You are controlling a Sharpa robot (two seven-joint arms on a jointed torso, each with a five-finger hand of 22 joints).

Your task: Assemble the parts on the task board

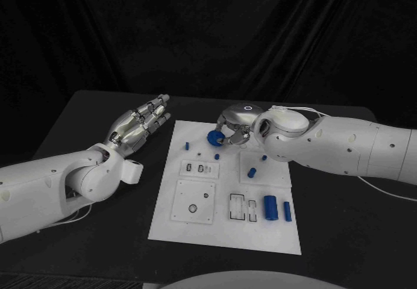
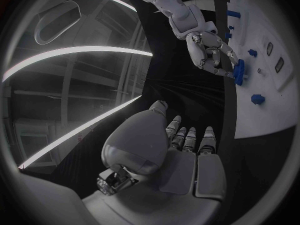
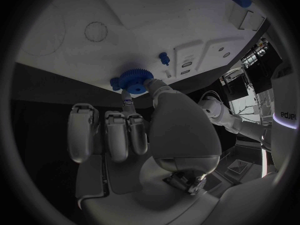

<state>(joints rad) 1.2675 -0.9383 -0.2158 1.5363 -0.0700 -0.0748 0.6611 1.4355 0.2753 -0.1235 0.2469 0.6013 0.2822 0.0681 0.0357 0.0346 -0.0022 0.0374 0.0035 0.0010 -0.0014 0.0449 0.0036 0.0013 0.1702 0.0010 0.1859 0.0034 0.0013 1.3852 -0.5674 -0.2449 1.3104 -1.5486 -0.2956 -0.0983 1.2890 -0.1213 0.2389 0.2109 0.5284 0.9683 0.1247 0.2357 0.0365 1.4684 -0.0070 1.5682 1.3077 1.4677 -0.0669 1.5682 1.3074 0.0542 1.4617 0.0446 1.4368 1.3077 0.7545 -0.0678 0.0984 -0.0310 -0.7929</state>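
Right hand gripping blue gear, gear partly finger-hidden

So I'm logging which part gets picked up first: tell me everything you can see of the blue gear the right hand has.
The blue gear is a small round toothed wheel, plastic by its look, with fine teeth around its rim. The right hand pinches it between fingertips near the far edge of the task board. In the left wrist view it is held on edge, tilted in the fingers. Whether it touches the board or hangs just above it cannot be told. Nothing but the fingers visibly touches it.
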